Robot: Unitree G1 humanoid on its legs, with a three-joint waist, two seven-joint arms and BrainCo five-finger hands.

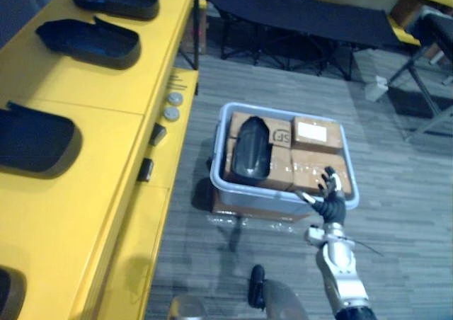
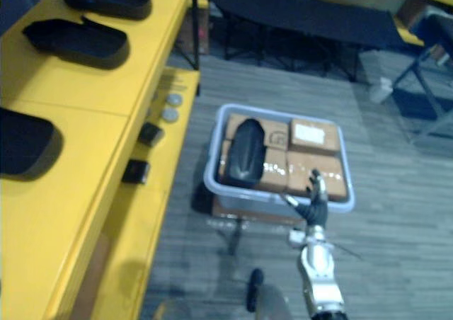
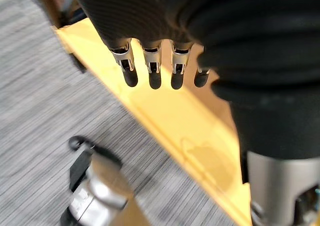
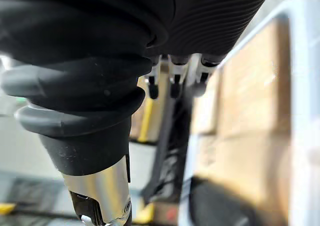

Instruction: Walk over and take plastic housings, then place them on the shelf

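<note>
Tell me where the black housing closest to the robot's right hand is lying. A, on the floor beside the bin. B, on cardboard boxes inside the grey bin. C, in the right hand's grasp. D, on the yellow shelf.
B: the black housing lies on the cardboard boxes inside the grey bin, while the right hand is open over the bin's near corner and holds nothing.
</note>
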